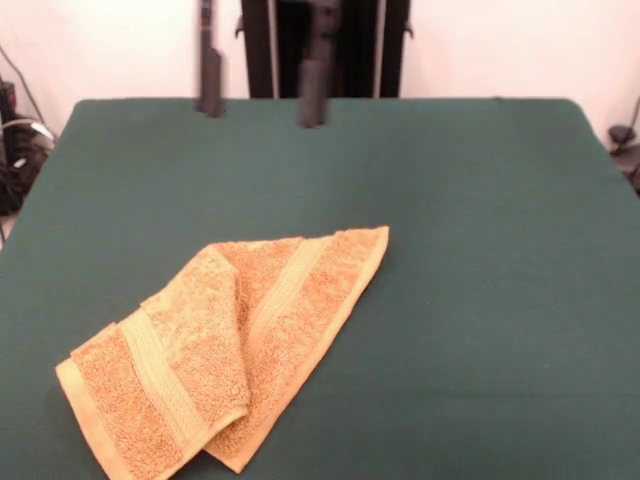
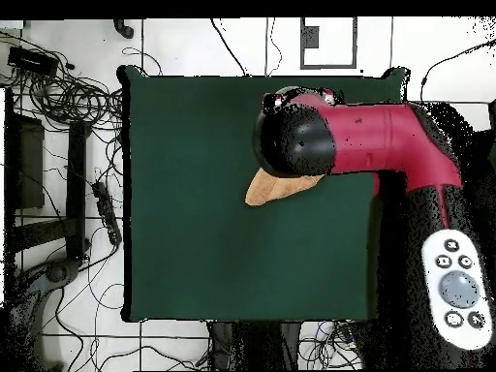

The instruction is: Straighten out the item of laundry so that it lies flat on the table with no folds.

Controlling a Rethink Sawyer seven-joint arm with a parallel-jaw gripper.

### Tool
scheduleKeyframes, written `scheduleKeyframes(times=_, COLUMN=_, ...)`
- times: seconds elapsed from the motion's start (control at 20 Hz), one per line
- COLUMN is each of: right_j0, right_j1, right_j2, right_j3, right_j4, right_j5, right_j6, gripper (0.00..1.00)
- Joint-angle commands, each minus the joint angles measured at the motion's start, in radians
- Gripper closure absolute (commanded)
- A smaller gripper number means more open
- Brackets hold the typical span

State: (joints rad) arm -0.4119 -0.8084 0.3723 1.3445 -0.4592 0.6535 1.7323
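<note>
While the hand (image 1: 260, 100) hangs wide open and empty, the folded towel (image 1: 230, 340) shows no readable label.

Beyond the table (image 1: 480, 160) where I worked, the front view showed a plain pale wall (image 1: 500, 45) under even, soft light. Dark cables (image 1: 15, 150) bunched just off the table's left corner there, and a small dark object (image 1: 625, 140) sat off its right corner. From overhead, a white tiled floor (image 2: 174, 44) with thin dark joints surrounded the table on every side I could see. To the table's left in that view lay a loose tangle of black cords (image 2: 68, 97), a black frame (image 2: 44, 194) and what looked like a power strip (image 2: 105, 208). Above the table's top edge stood a grey square outline (image 2: 329, 44).
</note>
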Motion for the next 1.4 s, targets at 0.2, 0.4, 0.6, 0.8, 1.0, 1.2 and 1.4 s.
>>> scheduleKeyframes(times=0.2, right_j0=0.066, right_j1=0.084, right_j2=0.002, right_j3=0.184, right_j4=0.01, right_j5=-0.027, right_j6=0.088, gripper=0.0)
scheduleKeyframes(times=0.4, right_j0=0.087, right_j1=0.107, right_j2=-0.02, right_j3=0.172, right_j4=-0.008, right_j5=-0.032, right_j6=0.104, gripper=0.0)
scheduleKeyframes(times=0.6, right_j0=0.119, right_j1=0.15, right_j2=-0.063, right_j3=0.153, right_j4=-0.045, right_j5=-0.09, right_j6=0.149, gripper=0.0)
scheduleKeyframes(times=0.8, right_j0=0.115, right_j1=0.193, right_j2=-0.061, right_j3=0.128, right_j4=-0.041, right_j5=-0.121, right_j6=0.118, gripper=0.0)
scheduleKeyframes(times=1.0, right_j0=0.123, right_j1=0.214, right_j2=-0.072, right_j3=0.111, right_j4=-0.038, right_j5=-0.137, right_j6=0.103, gripper=0.0)
scheduleKeyframes(times=1.2, right_j0=0.129, right_j1=0.231, right_j2=-0.079, right_j3=0.109, right_j4=-0.029, right_j5=-0.159, right_j6=0.105, gripper=0.0)
scheduleKeyframes(times=1.4, right_j0=0.143, right_j1=0.252, right_j2=-0.093, right_j3=0.097, right_j4=-0.03, right_j5=-0.181, right_j6=0.115, gripper=0.0)
